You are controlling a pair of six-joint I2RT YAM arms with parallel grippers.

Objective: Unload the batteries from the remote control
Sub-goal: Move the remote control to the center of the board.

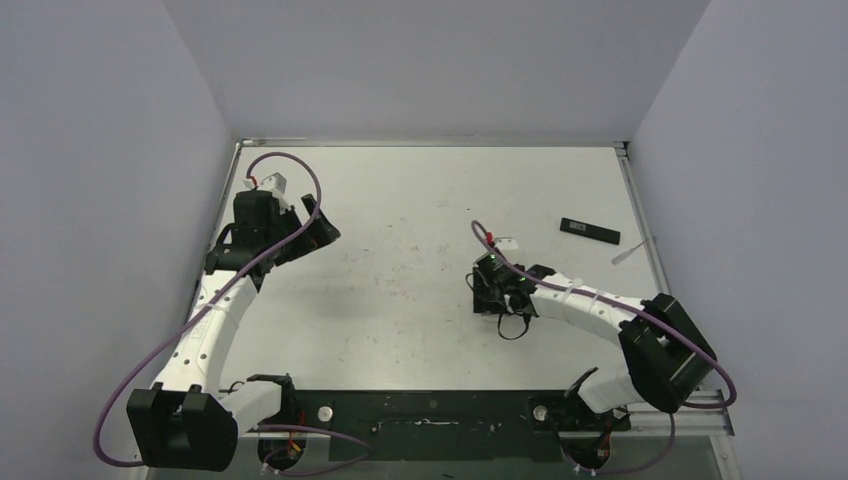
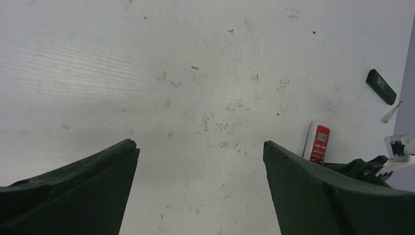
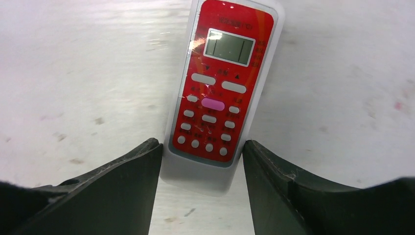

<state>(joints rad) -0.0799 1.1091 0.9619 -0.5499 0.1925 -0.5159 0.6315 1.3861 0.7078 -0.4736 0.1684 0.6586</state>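
A white remote control [image 3: 218, 98] with a red face, a small screen and white buttons lies face up on the table. It also shows in the left wrist view [image 2: 318, 142]. My right gripper [image 3: 200, 144] has one finger against each side of the remote's near end, and is opening. In the top view the right gripper [image 1: 497, 290] covers the remote at mid-right. My left gripper [image 2: 200, 144] is open wide and empty above bare table at the far left [image 1: 320, 232]. No batteries are in view.
A slim black rectangular piece [image 1: 589, 230] lies at the back right, also in the left wrist view [image 2: 381, 86]. A small white stick-like piece [image 1: 628, 252] lies beside it near the right edge. The white tabletop [image 1: 400, 280] is scuffed and walled on three sides.
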